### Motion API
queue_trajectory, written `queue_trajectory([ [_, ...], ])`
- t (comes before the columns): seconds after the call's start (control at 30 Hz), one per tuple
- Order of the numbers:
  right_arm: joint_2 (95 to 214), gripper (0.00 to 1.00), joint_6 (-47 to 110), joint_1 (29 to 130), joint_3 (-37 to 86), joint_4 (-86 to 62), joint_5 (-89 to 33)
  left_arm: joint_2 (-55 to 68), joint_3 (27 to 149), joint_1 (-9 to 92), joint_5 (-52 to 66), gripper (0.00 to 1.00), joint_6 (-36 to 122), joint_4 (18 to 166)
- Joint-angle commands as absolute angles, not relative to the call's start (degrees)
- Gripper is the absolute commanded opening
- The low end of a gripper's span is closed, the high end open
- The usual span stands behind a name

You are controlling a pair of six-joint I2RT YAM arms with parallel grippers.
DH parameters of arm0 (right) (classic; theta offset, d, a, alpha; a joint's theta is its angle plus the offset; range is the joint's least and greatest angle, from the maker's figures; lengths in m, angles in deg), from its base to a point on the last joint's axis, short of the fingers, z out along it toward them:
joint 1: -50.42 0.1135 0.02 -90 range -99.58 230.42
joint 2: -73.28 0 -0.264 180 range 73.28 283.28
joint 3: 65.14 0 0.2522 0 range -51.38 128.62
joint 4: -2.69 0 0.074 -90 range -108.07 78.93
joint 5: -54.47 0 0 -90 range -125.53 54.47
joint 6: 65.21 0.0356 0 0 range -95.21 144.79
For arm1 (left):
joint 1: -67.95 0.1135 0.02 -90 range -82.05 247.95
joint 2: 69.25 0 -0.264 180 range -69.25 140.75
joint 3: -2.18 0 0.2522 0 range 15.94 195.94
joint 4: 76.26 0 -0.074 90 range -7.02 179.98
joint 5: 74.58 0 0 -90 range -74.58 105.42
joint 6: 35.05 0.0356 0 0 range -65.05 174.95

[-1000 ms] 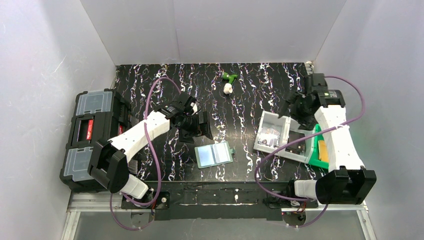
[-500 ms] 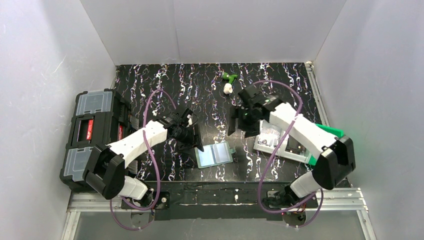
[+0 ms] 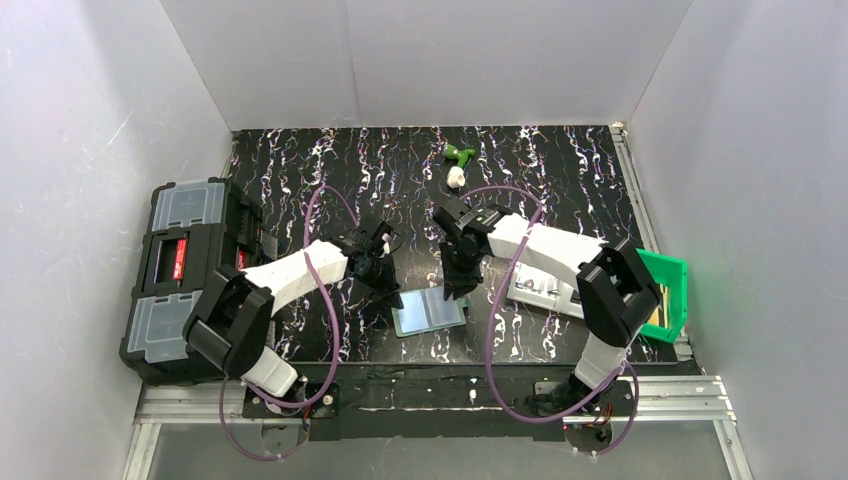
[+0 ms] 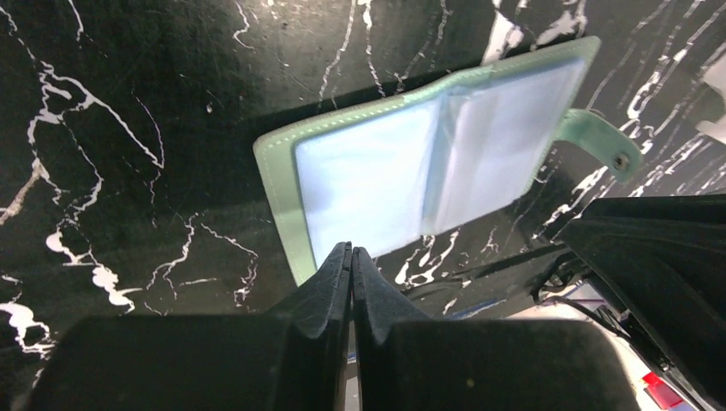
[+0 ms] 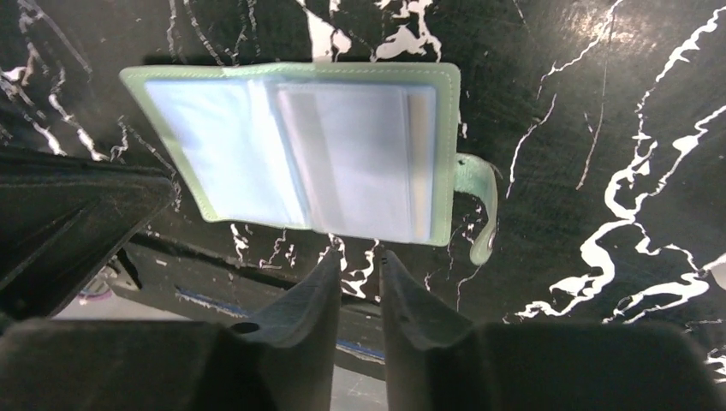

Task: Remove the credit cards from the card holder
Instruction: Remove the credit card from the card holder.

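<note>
The card holder [image 3: 429,309] lies open on the black table [image 3: 560,170], between the 2 grippers. It looks soft, light and floppy, so pin 1 side down and pinch a credit card [image 5: 364,163] by its thin edge. The left gripper [image 4: 351,255] is squeezed tight on nothing, right at the holder's edge. The right gripper [image 5: 353,259] shows a small gap, with nothing in it.

Left arm [image 3: 300,268] reaching in from the near left, left gripper [image 4: 351,257] pointing down, jaws pressed together, right arm [image 3: 540,245] folded across toward centre, right gripper [image 5: 354,265] pointing down, jaws a narrow slit apart, apparently holding nothing
</note>
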State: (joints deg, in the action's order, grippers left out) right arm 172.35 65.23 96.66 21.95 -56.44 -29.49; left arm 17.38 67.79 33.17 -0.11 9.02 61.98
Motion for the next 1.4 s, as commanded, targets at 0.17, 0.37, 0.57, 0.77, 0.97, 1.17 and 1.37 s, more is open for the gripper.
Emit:
queue_trajectory([
  [0.17, 176.47, 0.15, 64.77, 96.57, 19.51, -52.98, -30.09, 22.63, 65.47, 32.88, 2.01, 0.0, 8.58, 62.21],
  [0.37, 178.58, 0.11, 64.89, 96.57, 19.09, -53.04, -30.61, 24.65, 65.51, 32.45, 3.54, 0.0, 8.56, 61.59],
  [0.57, 180.46, 0.07, 65.18, 96.69, 19.46, -54.46, -32.34, 25.75, 65.76, 32.32, 3.64, 0.0, 8.49, 61.59],
  [0.77, 180.78, 0.06, 65.09, 97.13, 18.68, -52.31, -29.43, 26.51, 66.03, 32.17, 3.51, 0.0, 8.61, 61.59],
  [0.97, 182.22, 0.06, 64.82, 99.36, 20.25, -49.57, -23.76, 27.42, 66.54, 31.86, 3.35, 0.0, 8.65, 61.6],
  [1.17, 183.11, 0.07, 64.87, 100.17, 20.87, -47.21, -19.37, 27.55, 66.8, 31.61, 3.29, 0.0, 9.03, 61.6],
  [1.37, 183.26, 0.07, 65.05, 100.01, 21.28, -46.05, -17.91, 26.94, 67.37, 31.49, 3.16, 0.0, 9.49, 60.98],
])
